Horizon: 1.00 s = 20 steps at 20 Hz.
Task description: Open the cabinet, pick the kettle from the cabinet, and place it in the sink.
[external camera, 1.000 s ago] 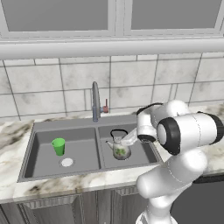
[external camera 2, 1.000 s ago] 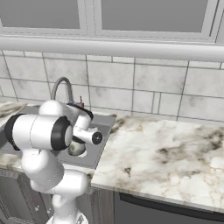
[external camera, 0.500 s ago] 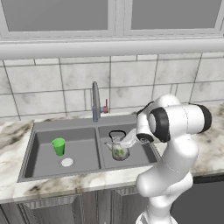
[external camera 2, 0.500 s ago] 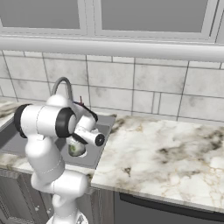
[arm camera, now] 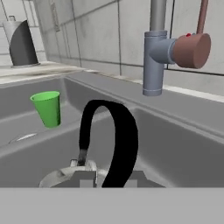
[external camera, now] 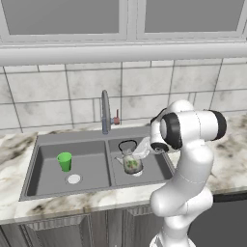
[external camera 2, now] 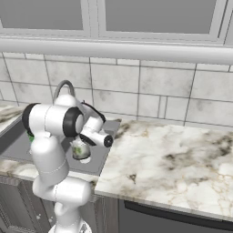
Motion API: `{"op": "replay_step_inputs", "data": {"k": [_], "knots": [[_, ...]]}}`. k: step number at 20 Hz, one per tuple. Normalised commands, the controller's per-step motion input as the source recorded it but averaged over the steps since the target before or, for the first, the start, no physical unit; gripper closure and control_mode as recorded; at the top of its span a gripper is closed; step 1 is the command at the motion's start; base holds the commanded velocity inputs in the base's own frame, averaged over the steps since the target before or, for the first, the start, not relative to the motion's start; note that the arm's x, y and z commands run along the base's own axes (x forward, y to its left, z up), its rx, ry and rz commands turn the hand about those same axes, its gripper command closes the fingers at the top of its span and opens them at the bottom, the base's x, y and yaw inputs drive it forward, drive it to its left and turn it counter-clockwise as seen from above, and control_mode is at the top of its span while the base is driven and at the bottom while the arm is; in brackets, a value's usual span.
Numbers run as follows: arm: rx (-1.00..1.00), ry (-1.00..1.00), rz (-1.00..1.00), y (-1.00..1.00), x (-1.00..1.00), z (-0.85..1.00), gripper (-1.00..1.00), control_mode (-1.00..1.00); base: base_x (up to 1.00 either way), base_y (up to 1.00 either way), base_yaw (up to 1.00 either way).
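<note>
Simulated kitchen, arm bent low over the sink. The white arm with dark joints rises from its base, folds at a large elbow joint above the marbled stone worktop [external camera: 226, 144], and reaches leftward and down, so that the tool [external camera: 140, 150] points into the right basin of the rectangular grey two-basin sink [external camera: 48, 173]. The small round silvery-grey kettle with a mottled greenish patch [external camera: 131, 163] stands upright on the floor of that right basin, just beside the divider; in the right base view it [external camera 2: 81, 150] sits directly below the wrist. The hand view looks along the tool at the kettle's thin black arched handle [arm camera: 114, 144], which rises close in front of the camera above the lid. Whether the tool's jaws are parted or closed on the handle cannot be told. A small green cup [external camera: 64, 161] stands upright in the left basin, well apart from the kettle, near a round drain [external camera: 74, 179]. The tall slim grey faucet [external camera: 105, 112], with a reddish lever [arm camera: 192, 50], stands behind the divider.
</note>
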Motion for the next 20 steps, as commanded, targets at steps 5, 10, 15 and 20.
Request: {"op": "replay_step_inputs", "data": {"k": [5,10,15,20], "knots": [[0.00,-0.15,0.07,0.00,-0.10,-0.29,-1.00,-1.00,0.00,0.00,0.00],[-0.03,-0.13,0.06,-0.03,-0.25,-0.31,-1.00,-1.00,0.00,0.00,0.00],[-0.02,-0.08,0.01,-0.06,-0.16,-0.17,-1.00,-1.00,0.00,0.00,0.00],[-0.07,0.00,0.00,-0.23,-0.15,-0.13,-1.00,-1.00,0.00,0.00,0.00]]}}
